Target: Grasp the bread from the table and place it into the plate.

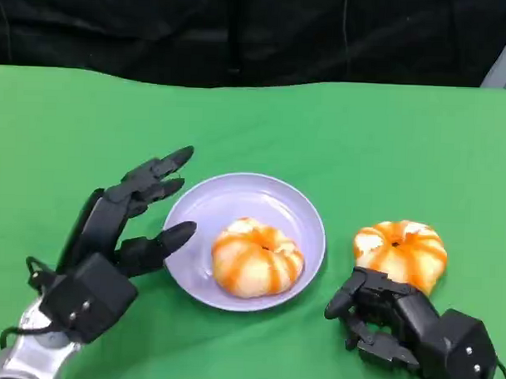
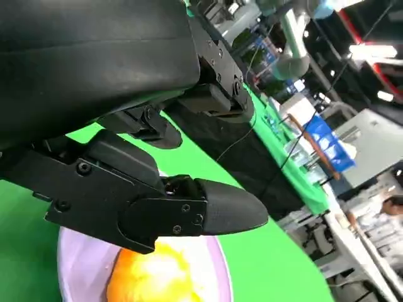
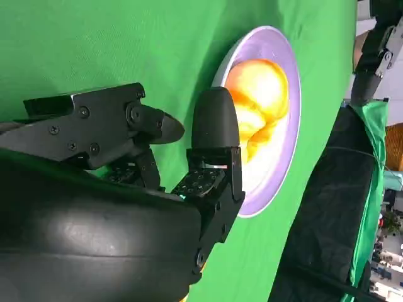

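One bread (image 1: pixel 257 258) is lying in the plate (image 1: pixel 204 206); the left hand (image 1: pixel 123 226) is hovering spread; the right hand (image 1: pixel 381 317) is touching, fingers curled in, a second bread (image 1: pixel 403 250).

Your left hand (image 1: pixel 131 227) hovers with fingers spread apart, holding nothing; your right hand (image 1: pixel 381 319) has fingers curled inward.

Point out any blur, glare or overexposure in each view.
Head view: even, soft light, no glare. Left wrist view: bread in the plate blown out and blurred, background lights glaring. Right wrist view: left hand out of focus, bread overexposed.
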{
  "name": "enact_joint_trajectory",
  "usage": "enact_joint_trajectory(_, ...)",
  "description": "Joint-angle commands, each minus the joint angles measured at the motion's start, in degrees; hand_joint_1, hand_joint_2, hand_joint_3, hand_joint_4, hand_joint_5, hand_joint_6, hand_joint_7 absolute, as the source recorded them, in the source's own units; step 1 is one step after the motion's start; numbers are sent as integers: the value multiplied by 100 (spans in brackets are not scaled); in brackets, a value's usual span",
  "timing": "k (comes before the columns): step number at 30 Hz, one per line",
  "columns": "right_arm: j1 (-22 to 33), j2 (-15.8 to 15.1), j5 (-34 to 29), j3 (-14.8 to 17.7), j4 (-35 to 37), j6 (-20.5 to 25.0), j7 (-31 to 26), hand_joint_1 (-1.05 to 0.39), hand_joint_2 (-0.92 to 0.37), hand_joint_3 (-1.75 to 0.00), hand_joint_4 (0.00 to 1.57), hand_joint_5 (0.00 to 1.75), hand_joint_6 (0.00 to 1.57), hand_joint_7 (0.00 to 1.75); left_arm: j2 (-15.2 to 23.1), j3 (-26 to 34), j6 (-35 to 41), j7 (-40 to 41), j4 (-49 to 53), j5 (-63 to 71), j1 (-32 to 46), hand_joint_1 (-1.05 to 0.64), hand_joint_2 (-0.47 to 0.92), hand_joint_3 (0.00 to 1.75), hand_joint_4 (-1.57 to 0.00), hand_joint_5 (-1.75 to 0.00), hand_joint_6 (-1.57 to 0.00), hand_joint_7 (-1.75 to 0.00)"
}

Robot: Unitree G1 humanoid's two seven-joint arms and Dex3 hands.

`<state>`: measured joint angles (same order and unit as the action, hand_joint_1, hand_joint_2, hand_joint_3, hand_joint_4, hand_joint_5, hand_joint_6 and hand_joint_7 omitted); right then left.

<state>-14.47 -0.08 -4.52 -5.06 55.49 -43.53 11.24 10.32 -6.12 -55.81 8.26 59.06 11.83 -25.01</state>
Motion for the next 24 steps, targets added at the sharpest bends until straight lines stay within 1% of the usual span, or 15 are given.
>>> enact_joint_trajectory(1, 92, -88, 15, 31, 82, 126, 61, 6, -91, -57, 68, 175, 72, 135, 14, 235, -301, -27, 85, -180, 139, -81, 92, 40, -77, -4, -54, -2)
enact_joint_trajectory(5, 88, -105, 42, 44, 96, 134, 106, 6, -91, -57, 68, 174, 72, 134, -29, 439, -344, -64, 213, -321, 168, -81, 92, 40, -80, -5, -55, -2)
enact_joint_trajectory(7, 97, -108, 47, 46, 86, 142, 118, 5, -91, -58, 68, 174, 72, 133, -55, 549, -306, -99, 225, -426, 215, -77, 92, 36, -85, -6, -58, -3)
enact_joint_trajectory(13, 129, -115, 75, 52, 58, 148, 175, 6, -91, -59, 68, 174, 72, 133, -173, 719, -291, -53, 203, -513, 417, -73, 92, 35, -95, -7, -66, -4)
enact_joint_trajectory(24, 186, -133, 33, 34, -62, 212, 137, 5, -90, -61, 67, 175, 71, 136, -357, 1129, -124, -574, 371, -1125, 615, -74, 92, 31, -100, -6, -70, -3)
